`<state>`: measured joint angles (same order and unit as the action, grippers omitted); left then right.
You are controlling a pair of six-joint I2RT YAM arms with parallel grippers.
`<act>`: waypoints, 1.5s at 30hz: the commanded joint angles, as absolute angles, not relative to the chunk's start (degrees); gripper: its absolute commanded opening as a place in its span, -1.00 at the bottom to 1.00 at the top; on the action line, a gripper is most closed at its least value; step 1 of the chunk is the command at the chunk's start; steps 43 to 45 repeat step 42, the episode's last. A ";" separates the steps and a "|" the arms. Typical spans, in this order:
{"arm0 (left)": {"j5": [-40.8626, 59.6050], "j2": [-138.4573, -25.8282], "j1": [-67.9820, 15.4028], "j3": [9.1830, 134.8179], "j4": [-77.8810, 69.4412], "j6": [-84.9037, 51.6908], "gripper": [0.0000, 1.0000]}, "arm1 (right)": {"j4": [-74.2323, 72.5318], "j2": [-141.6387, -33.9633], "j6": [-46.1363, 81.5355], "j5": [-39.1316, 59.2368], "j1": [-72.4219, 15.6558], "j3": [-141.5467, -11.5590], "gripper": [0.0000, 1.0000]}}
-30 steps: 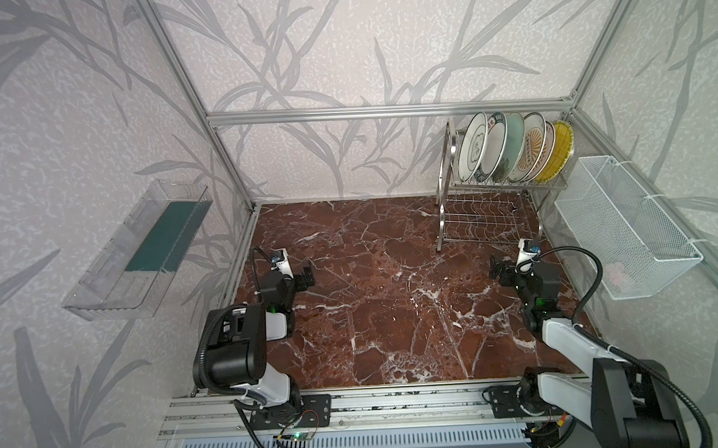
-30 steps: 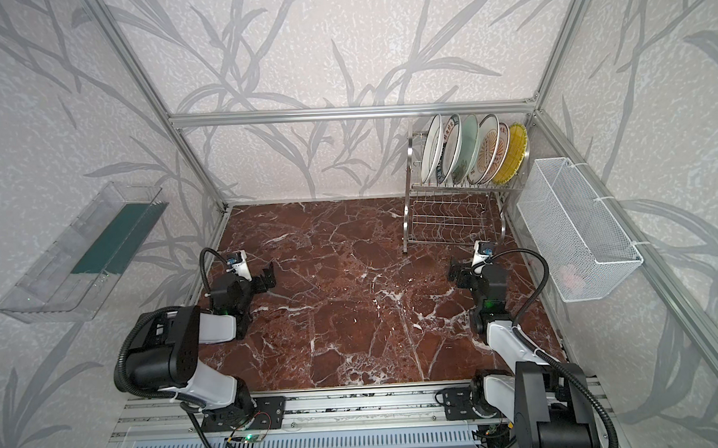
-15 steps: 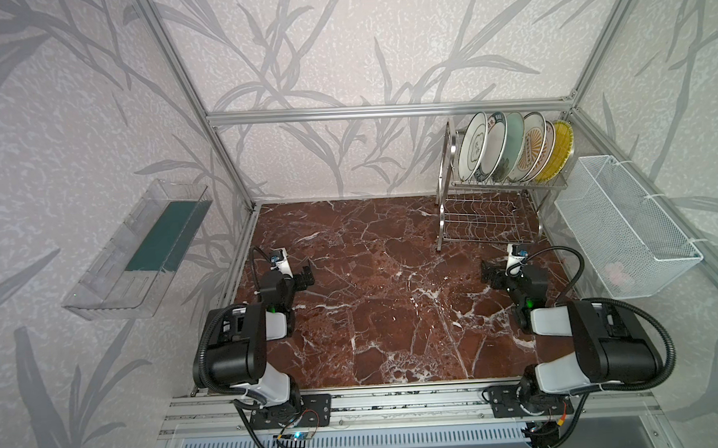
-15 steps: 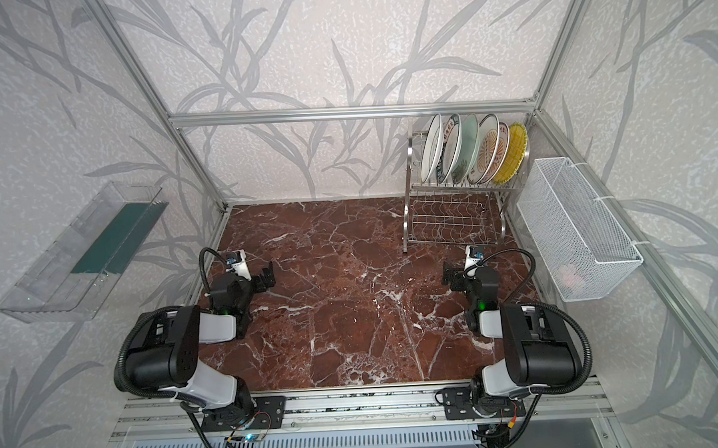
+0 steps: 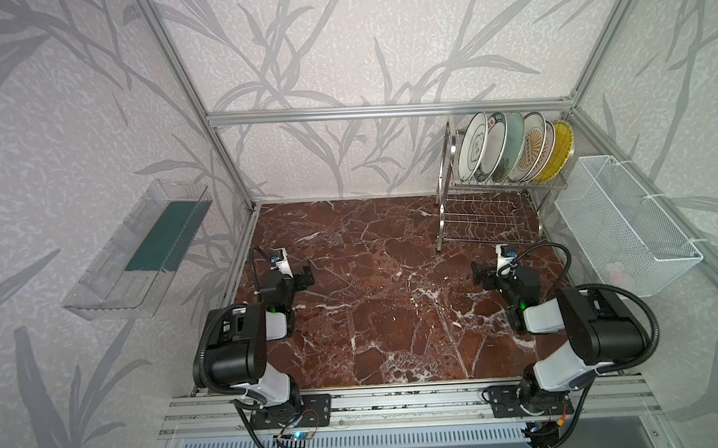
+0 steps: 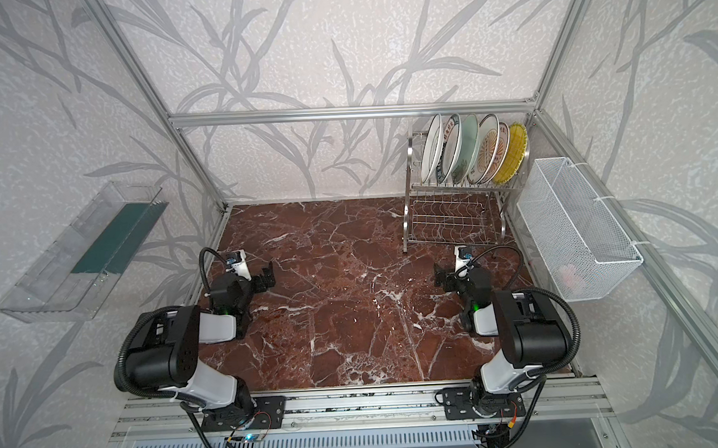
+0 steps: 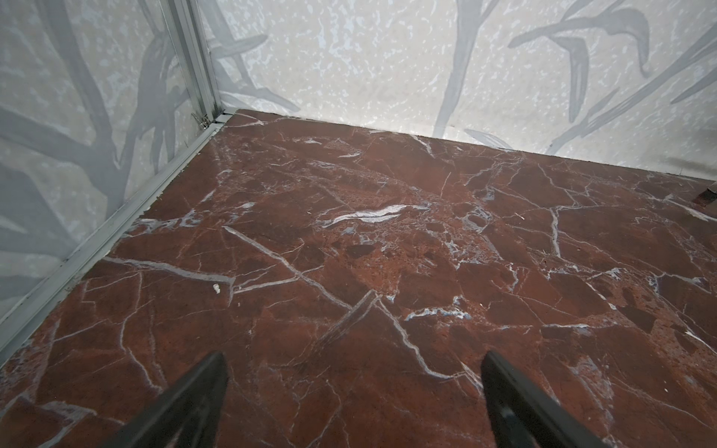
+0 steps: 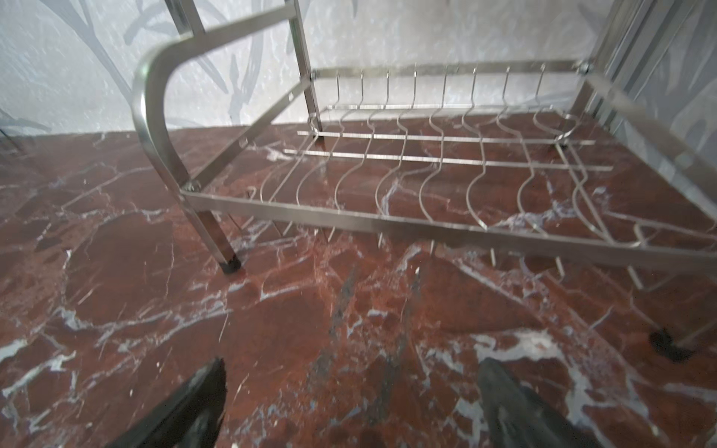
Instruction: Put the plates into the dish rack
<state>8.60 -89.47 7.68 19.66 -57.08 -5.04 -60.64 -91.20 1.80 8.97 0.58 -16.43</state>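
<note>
Several plates (image 5: 512, 147) stand on edge in the upper tier of the steel dish rack (image 5: 484, 223) at the back right, seen in both top views. A white plate with a green emblem (image 5: 474, 147) is at the left end of the row and a yellow ribbed plate (image 5: 562, 147) at the right end. The rack's lower tier (image 8: 388, 223) holds nothing. My left gripper (image 5: 305, 275) hovers low at the table's left, open, over bare marble (image 7: 353, 356). My right gripper (image 5: 480, 271) is open and empty in front of the rack (image 8: 352, 362).
A white mesh basket (image 5: 624, 226) hangs on the right wall with a pale pink thing (image 5: 615, 270) inside. A clear plastic tray (image 5: 142, 251) hangs on the left wall. Aluminium frame posts line the red marble table (image 5: 374, 316).
The right arm has folded back toward its base, and its gripper has drifted slightly left, away from the rack. The left arm has not moved. Both grippers stay open.
</note>
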 commanded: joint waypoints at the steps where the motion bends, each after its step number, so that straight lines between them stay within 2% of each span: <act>1: 7.91 -89.86 7.64 19.53 -58.25 -4.22 0.98 | -52.45 -89.82 -2.89 2.36 -3.40 -22.28 0.98; 3: 7.91 -89.82 7.56 19.60 -58.21 -4.21 0.98 | -56.76 -91.18 -2.81 1.67 -3.78 -21.25 0.98; 28: 7.64 -89.81 7.39 19.81 -57.84 -4.13 0.99 | -55.82 -90.80 -4.20 5.11 -3.78 -21.53 0.98; 34: 2.98 -89.56 4.87 21.96 -53.10 -2.30 0.99 | -55.86 -90.75 -4.20 5.11 -3.78 -21.58 0.98; 45: 2.99 -89.56 4.80 21.82 -53.31 -2.29 0.99 | -55.81 -90.83 -4.17 5.11 -3.74 -21.56 0.98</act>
